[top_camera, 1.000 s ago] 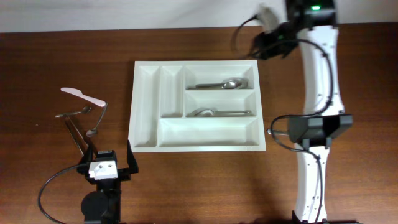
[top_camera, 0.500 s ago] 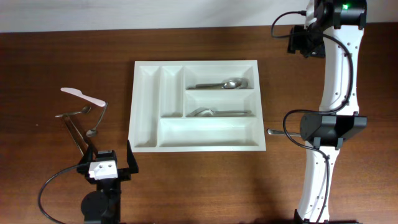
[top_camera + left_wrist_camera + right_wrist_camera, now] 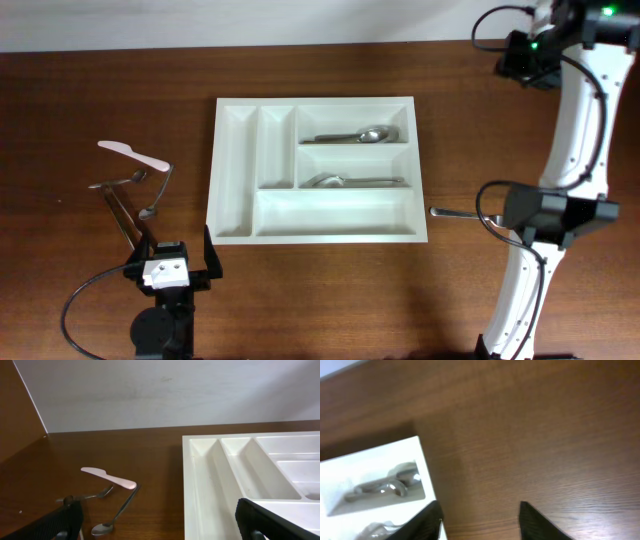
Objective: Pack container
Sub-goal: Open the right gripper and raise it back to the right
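item: large white rectangular plastic cutlery tray [image 3: 335,213], five compartments, mid-table between the arms. a metal spoon [image 3: 357,134] lies in the top long slot, a second metal utensil [image 3: 352,181] in the middle one.
handling, judged: light, stiff, slick; best pinched over an outer wall.
left gripper [image 3: 172,252] spread wide, empty. right gripper [image 3: 480,521] parted over the brown wooden table [image 3: 520,435], grasping nothing.
obscured: metal handle [image 3: 447,212] right of the tray, head under the right arm; tangled cutlery pile [image 3: 137,178] at left, types unclear.

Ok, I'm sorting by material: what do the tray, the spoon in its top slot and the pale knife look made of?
Tray: likely plastic, smooth white, moulded rounded walls. Spoon: metal, polished, mirror-like glints. Knife: perhaps plastic, pale pinkish, dull, no glint; hard to be sure.
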Available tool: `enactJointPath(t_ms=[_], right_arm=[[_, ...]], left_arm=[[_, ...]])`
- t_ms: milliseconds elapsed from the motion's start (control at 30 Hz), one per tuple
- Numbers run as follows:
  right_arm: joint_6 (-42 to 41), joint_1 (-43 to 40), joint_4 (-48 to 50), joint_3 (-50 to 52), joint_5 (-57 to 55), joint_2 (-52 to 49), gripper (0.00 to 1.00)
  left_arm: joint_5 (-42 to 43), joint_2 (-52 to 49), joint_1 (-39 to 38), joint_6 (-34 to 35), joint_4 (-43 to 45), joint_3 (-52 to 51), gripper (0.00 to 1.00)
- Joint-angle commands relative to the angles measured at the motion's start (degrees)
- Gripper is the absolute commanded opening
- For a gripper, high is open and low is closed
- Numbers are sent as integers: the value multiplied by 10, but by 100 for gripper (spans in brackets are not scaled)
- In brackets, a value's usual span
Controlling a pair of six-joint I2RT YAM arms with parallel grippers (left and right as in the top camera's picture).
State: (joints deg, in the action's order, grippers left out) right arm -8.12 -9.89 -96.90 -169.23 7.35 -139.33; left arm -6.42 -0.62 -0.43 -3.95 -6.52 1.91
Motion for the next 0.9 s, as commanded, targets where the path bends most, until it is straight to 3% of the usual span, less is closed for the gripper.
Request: enactJointPath(t_ms=[0, 233, 567, 867], right_arm=[[1, -6, -4, 4, -4, 75, 46], [-3, -18, 13, 162, 6, 143, 50], [23, -27, 88, 549, 12, 222, 52], [4, -84, 72, 611, 40, 238, 47]], left_arm=[[-2, 3, -3, -11, 1, -4, 99], [-2, 3, -3, -11, 1, -4, 99], [-2, 3, -3, -11, 1, -4, 99], [-2, 3, -3, -11, 1, -4, 99]])
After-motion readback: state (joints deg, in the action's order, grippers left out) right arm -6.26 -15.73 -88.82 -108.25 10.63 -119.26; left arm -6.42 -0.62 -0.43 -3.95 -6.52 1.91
